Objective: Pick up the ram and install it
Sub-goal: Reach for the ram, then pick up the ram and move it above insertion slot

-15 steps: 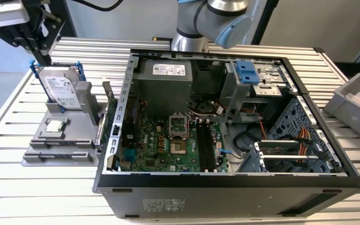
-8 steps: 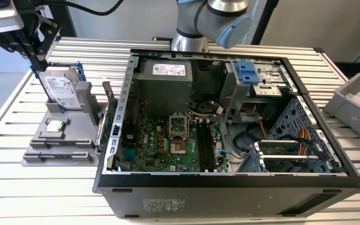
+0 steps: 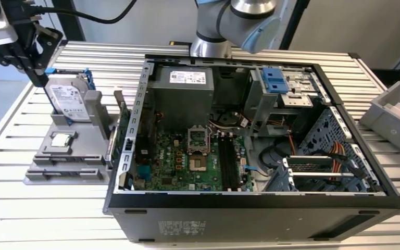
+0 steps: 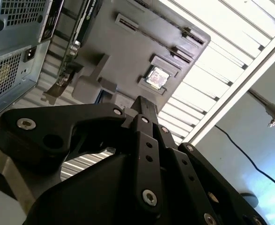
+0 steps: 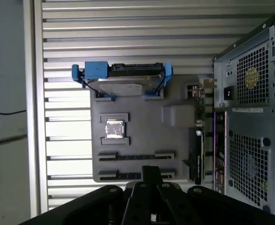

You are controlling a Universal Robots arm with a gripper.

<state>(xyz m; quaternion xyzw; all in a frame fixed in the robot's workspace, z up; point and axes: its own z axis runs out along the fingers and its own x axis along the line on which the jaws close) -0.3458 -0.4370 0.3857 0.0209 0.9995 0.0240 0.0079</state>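
Black gripper [image 5: 151, 171], fingers closed together, above grey plastic parts holder [image 5: 174, 140], silver hard drive [image 5: 123, 86] upright in it, holder at 9 o'clock of open black computer case [image 3: 255, 208], exterior view.

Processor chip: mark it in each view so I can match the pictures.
Exterior view: the processor chip lies in a recess of the grey holder, just in front of the upright hard drive.
First wrist view: the processor chip sits on the holder, between the hard drive and the long slots.
Second wrist view: the processor chip is on the holder, just past the hand.
Shared landmark: the grey holder beside the computer case.
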